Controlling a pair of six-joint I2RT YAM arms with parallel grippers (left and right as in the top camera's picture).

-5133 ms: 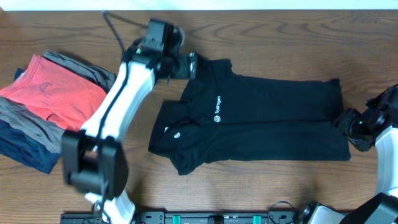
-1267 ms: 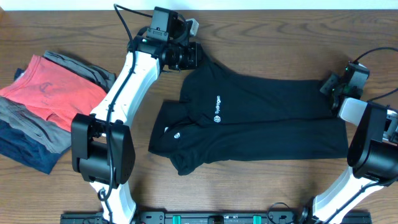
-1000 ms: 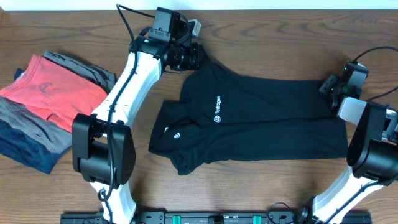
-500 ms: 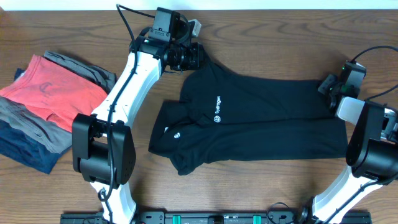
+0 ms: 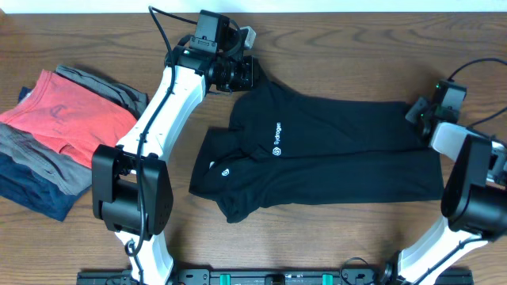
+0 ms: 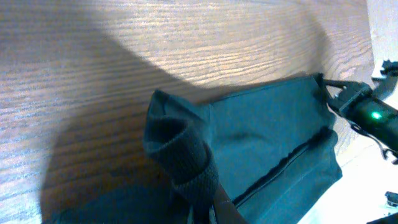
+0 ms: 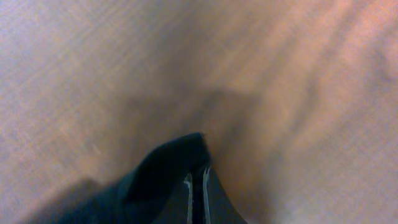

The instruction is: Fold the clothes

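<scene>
1. Along the near edge of the wooden table (image 5: 356, 229) ran a dark rail (image 5: 261, 278) with green marks, and both arms rose from either end of it.
2. On the robot's left sat a pile of folded clothing: a navy garment (image 5: 32, 194) lowest and nearest, a grey garment (image 5: 43, 150) on it, and a coral-red garment (image 5: 67, 115) on top. The white left arm (image 5: 158, 119) slanted across the bare wood between this pile and the shirt, with the pile well apart from the shirt.
3. The black polo shirt (image 5: 341, 150) lay in the middle of the table, collar end toward the left and hem toward the right. White logo text (image 5: 277, 139) and a round emblem (image 5: 226, 169) faced up.
4. The right arm (image 5: 467, 170) stood just beside the hem, crowding that edge in the overhead view.
5. The right gripper (image 7: 197, 186) was at the hem's far corner, its fingers nearly together and pinching a point of black cloth just above the wood.
6. Farthest off, the left gripper (image 5: 242, 74) was clenched on the ribbed sleeve cuff (image 6: 180, 152), which stood bunched above the table.
7. A black cable (image 5: 162, 24) looped near the far edge.
</scene>
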